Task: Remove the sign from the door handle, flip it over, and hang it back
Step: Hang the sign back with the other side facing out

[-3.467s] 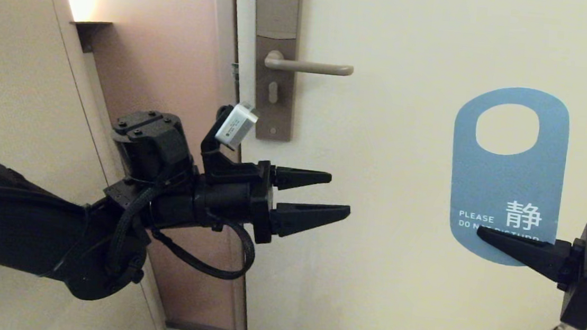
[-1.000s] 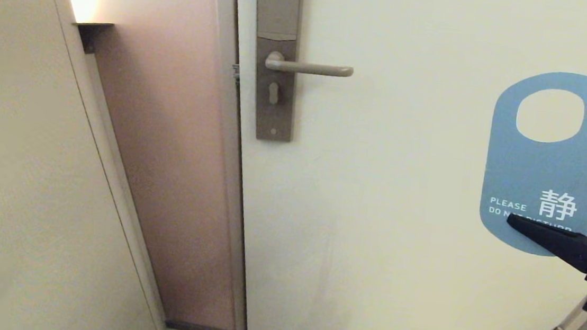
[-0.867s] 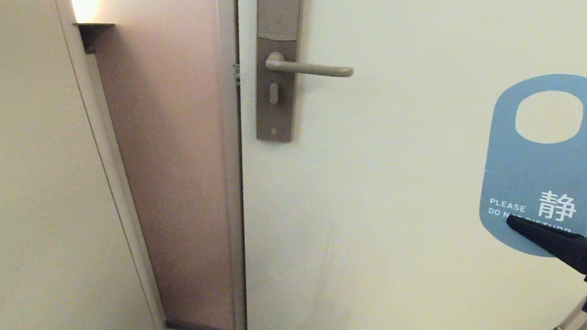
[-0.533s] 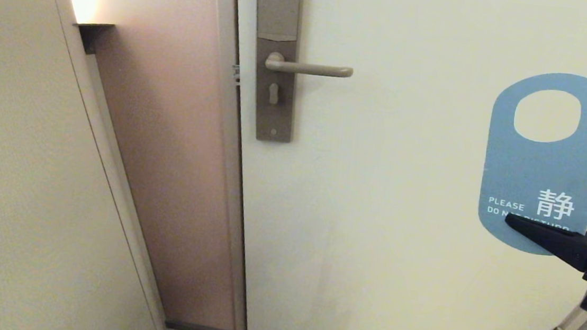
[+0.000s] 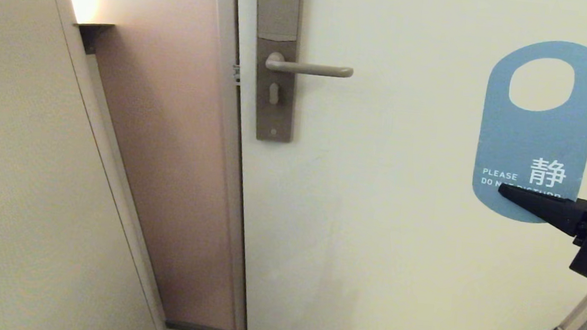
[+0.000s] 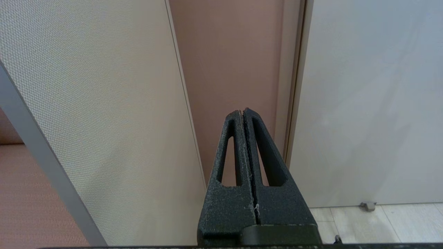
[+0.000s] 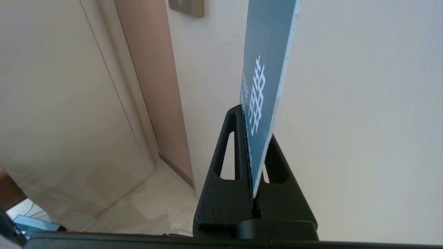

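One card, one lever: a flat blue card sign [image 5: 535,138] is off the slim grey-beige metal door handle [image 5: 310,69], and the two are well apart.
Right end effector: the black right end effector [image 5: 506,193] reaches in from the right edge of the head view, its fingers pinching the sign's rounded lower end.
Sign: it stands upright above the right end effector, large oval hole at the top, white Chinese character and the words "PLEASE DO NOT DISTURB" facing the head camera, the lower line partly hidden by the near finger [image 5: 534,204].
Grip, seen from the right wrist: the card's edge is clamped between the two black fingers [image 7: 225,155] and rises up and away from them.
Door handle: well to the left of the right end effector and clearly higher, level on its tall brownish-grey lock plate [image 5: 276,57] with a keyhole below the lever.
Door: the pale cream door [image 5: 398,248] fills the space behind the sign.
Left end effector: the black left end effector [image 6: 243,112] shows only in its own wrist view, fingers pressed together on nothing, pointing at a pinkish-brown wall strip [image 6: 235,62] between a textured beige panel [image 6: 97,103] and the door.
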Robot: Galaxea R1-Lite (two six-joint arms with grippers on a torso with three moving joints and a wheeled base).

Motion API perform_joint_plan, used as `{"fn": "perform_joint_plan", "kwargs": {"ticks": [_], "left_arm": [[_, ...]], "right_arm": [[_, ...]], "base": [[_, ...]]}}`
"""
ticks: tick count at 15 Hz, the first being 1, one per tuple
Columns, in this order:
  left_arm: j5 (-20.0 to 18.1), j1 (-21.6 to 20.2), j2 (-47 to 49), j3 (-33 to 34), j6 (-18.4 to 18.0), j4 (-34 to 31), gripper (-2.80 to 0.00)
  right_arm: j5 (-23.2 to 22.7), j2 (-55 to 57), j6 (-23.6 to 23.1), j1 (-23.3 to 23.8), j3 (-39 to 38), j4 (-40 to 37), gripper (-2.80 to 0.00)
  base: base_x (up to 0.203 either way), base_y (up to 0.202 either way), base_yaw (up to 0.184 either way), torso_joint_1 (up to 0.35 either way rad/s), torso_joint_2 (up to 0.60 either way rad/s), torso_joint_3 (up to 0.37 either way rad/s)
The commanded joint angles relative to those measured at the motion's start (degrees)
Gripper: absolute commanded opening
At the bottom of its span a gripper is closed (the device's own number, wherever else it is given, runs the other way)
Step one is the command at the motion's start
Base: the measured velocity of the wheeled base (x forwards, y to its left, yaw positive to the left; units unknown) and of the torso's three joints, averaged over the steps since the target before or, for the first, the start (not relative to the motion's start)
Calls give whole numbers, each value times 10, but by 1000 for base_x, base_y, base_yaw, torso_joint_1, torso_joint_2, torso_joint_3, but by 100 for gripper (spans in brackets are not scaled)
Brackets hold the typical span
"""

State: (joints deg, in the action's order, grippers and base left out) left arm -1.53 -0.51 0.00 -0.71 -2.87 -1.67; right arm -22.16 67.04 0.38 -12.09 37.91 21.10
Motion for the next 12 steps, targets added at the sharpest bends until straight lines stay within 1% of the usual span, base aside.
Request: {"fn": "perform_joint_plan", "kwargs": {"ticks": [1, 12], "left_arm": [[0, 0, 1, 0, 0, 0, -280], [0, 0, 1, 0, 0, 0, -280]], "right_arm": [[-2, 32, 0, 0, 14, 6, -280], [-2, 142, -6, -5, 25, 139, -280]], "base": [[0, 0, 0, 0, 0, 0], [0, 0, 0, 0, 0, 0]]}}
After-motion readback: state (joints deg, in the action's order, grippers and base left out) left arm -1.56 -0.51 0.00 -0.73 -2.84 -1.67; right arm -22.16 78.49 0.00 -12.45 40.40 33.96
